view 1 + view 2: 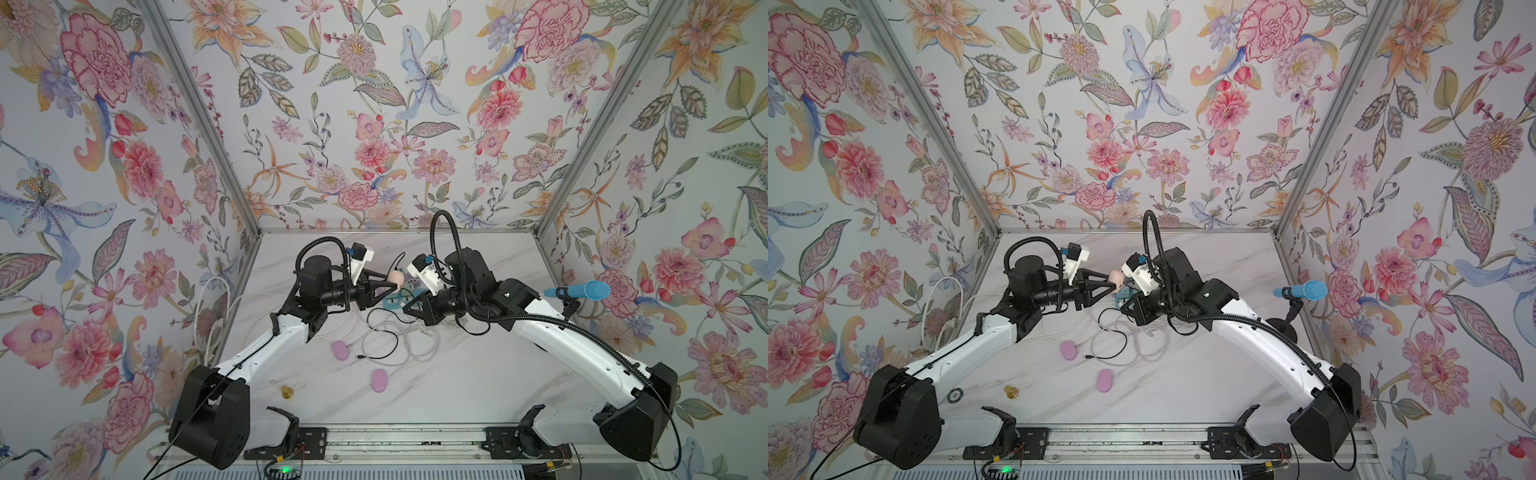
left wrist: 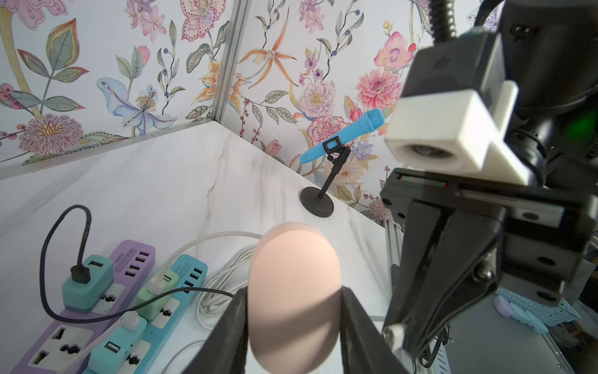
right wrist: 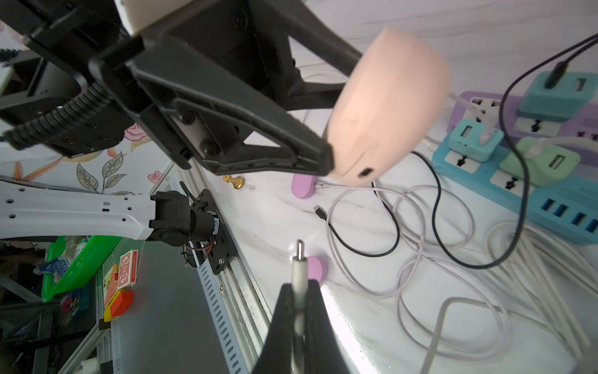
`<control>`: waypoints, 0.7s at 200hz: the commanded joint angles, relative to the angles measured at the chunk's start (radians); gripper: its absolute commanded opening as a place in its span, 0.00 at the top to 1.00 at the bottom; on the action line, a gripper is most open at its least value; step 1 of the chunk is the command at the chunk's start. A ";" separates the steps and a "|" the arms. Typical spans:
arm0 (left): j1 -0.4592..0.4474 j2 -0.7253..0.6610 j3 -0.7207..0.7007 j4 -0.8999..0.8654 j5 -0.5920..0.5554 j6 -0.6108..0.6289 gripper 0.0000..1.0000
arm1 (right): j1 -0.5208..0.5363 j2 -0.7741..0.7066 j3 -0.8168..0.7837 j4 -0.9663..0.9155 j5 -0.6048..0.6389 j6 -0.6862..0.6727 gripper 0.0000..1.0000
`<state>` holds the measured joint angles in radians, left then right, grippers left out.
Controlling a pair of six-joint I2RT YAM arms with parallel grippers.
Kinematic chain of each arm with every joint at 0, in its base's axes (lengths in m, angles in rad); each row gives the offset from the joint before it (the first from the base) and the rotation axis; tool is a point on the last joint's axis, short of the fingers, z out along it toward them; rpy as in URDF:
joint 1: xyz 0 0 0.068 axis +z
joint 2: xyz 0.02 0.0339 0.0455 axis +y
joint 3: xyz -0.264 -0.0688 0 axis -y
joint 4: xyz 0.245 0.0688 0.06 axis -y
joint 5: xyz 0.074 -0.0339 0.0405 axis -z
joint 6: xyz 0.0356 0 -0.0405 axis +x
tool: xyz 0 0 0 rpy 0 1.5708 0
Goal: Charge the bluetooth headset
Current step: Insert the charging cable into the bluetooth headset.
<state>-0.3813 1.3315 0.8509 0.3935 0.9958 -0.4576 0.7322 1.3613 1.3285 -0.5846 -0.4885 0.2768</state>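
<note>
So the left claw (image 2: 293, 299) is clamped on the case (image 3: 385, 107), one finger on each long side. That puts the case up in the air near the strips (image 2: 191, 272), toward the back-middle of the table (image 1: 457, 374), touching nothing else. The right claw (image 3: 299, 312) is pinched together on the white plug (image 3: 298, 265), with the metal tip poking out past the fingers and the cable trailing behind.

Handling-wise, my guess is the case is light, hard and pretty slick. It's a smooth egg shape, so it could squirt out or twist if the plug pushes on it off-centre. Gripping across the widest part looks right to me. It also leaves the end with the port (image 3: 366, 171) clear, and you can see that little dark slot from the right wrist view.

The plug looks stiff but tiny, and the cable is floppy. I'd hold the white sleeve close to the tip, like it's held now, so it doesn't wobble. The tip isn't lined up with the port yet; they're apart.
</note>
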 commanded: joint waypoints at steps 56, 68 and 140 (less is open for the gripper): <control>0.009 -0.022 0.033 -0.016 0.048 0.070 1.00 | -0.048 0.071 0.127 -0.038 -0.029 0.035 1.00; 0.010 -0.023 0.033 -0.015 0.048 0.066 1.00 | -0.050 0.081 0.122 -0.039 -0.028 0.035 1.00; 0.012 -0.028 0.034 0.011 0.053 0.043 1.00 | -0.056 0.088 0.107 -0.037 -0.032 0.040 1.00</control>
<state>-0.3775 1.3296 0.8520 0.3763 1.0176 -0.4229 0.6846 1.4479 1.4322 -0.6132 -0.5114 0.3035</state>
